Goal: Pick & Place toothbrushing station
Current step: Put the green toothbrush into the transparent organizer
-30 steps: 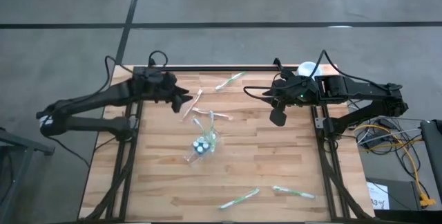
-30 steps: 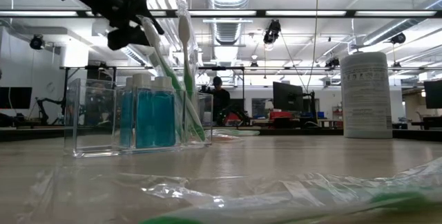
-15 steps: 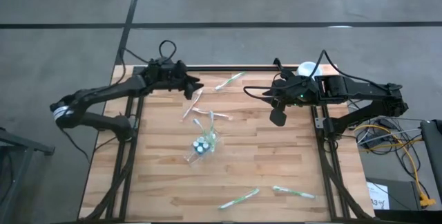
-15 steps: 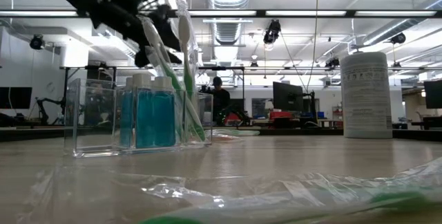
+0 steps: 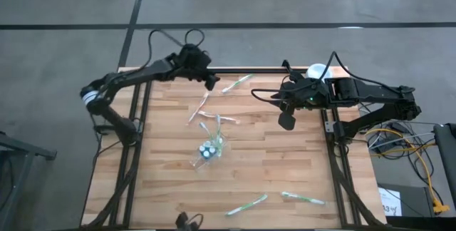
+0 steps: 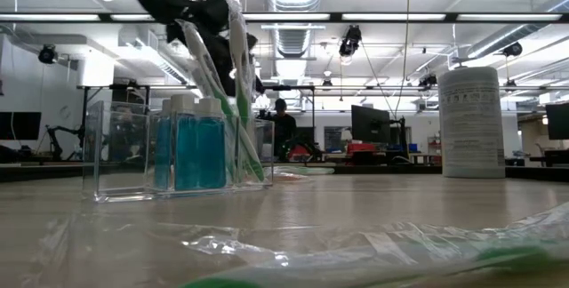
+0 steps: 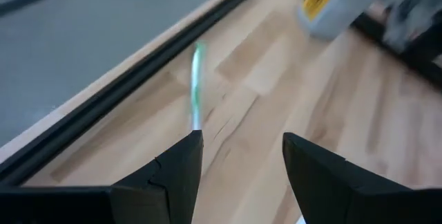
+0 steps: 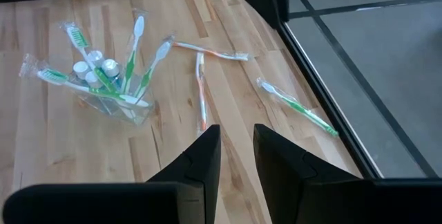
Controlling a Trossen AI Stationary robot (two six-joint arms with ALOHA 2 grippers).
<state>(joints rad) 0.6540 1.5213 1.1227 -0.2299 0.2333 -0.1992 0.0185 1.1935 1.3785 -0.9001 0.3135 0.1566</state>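
**L arm over the far-edge toothbrush, nothing held**

High view: left gripper (image 5: pixel 211 83) sits at the table's far edge, just beside a wrapped green toothbrush (image 5: pixel 237 83). Right gripper (image 5: pixel 286 120) waits near the right rail. Clear organizer (image 5: pixel 207 149) mid-table w/ brushes standing in it; loose brushes also near it and at the near edge. White canister (image 5: pixel 315 70) at far right.

Low view: organizer (image 6: pixel 178 153) holds white-capped bottles plus upright brushes; crinkled clear wrap lies in the foreground. Behind: open lab, ceiling lights, a person far off.

Left wrist view: fingers (image 7: pixel 174 172) apart, empty, the green brush (image 7: pixel 196 84) ahead on the wood.

Right wrist view: fingers (image 8: pixel 199 162) apart w/ a narrow gap, empty.

Handling, my read: brush is light and stiff, wrapper probably slick; grip mid-handle, across the shaft. Butcher-block wood table (image 5: pixel 285 167) is flat, so a low pinch is needed.
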